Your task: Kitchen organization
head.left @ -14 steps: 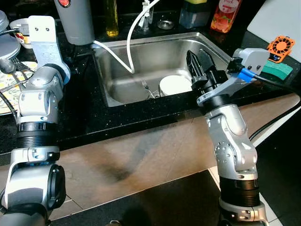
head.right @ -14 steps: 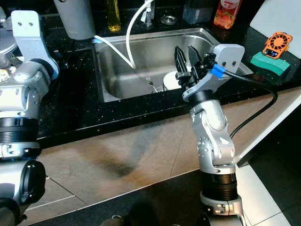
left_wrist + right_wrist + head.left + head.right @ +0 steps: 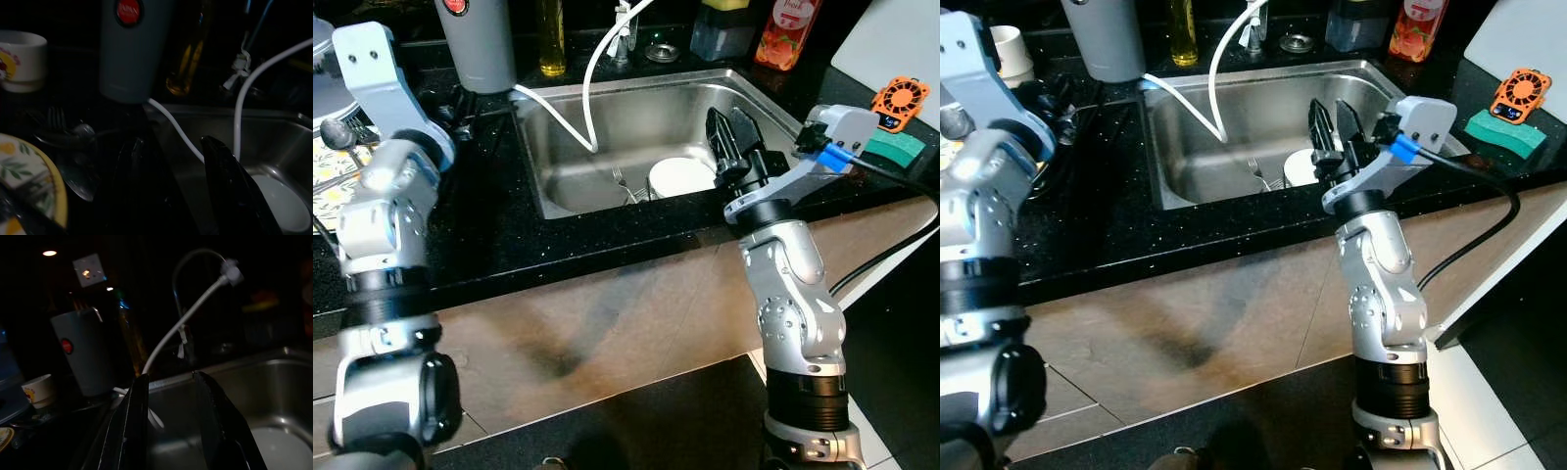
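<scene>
Left hand point(image 3: 171, 191) shifted sinkward, one white plate point(image 3: 681, 177), one fork point(image 3: 623, 183)

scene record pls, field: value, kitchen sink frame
sink: steel basin set in black counter
in sink: white bowl, fork
hose: white hose hanging into basin
right gripper: open, empty, over the sink's right edge
left gripper: open, empty, over counter left of sink
behind sink: grey canister, oil bottle
right counter: green sponge, orange fan
</scene>
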`<state>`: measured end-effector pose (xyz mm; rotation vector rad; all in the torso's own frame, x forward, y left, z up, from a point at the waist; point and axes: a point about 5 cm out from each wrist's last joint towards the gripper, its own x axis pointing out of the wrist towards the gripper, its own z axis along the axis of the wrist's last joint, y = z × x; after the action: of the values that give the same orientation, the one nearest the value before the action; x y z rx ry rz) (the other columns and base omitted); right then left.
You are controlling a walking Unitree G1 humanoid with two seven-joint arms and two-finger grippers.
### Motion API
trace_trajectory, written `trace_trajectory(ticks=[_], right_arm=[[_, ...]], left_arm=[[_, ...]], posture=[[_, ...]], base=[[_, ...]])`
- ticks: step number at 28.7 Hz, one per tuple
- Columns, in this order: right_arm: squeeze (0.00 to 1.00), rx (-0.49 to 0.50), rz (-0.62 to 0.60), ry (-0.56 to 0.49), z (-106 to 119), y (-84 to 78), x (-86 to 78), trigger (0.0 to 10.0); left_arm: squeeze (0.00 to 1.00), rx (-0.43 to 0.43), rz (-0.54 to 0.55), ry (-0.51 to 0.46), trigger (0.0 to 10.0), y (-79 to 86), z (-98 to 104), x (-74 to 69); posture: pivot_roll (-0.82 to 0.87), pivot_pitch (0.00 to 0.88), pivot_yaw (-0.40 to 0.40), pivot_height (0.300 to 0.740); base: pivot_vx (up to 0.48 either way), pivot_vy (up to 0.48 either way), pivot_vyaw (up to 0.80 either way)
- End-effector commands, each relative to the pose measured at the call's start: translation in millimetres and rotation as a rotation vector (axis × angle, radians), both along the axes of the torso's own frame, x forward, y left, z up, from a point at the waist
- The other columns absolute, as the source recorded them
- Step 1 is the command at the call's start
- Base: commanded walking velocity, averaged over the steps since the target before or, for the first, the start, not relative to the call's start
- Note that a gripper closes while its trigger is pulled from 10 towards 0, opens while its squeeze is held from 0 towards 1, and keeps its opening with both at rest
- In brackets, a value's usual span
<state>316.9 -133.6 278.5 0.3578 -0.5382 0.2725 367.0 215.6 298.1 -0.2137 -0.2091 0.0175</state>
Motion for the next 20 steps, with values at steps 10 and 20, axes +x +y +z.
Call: trace_trajectory(ticks=[10,20], right_arm=[[0.00,0.064,-0.085,0.097,-10,-15.4,11.8,10.0],[0.00,0.066,-0.127,0.102,-9,-21.4,13.3,10.0]], left_arm=[[0.00,0.031,-0.007,-0.026,10.0,-4.1,-1,-4.0],[0.00,0.075,-0.006,-0.035,10.0,-7.3,1,-3.9]], posture=[[0.16,0.089,-0.020,0.740],[0.16,0.085,-0.022,0.740]], base=[[0.000,0.000,0.00],[0.000,0.000,0.00]])
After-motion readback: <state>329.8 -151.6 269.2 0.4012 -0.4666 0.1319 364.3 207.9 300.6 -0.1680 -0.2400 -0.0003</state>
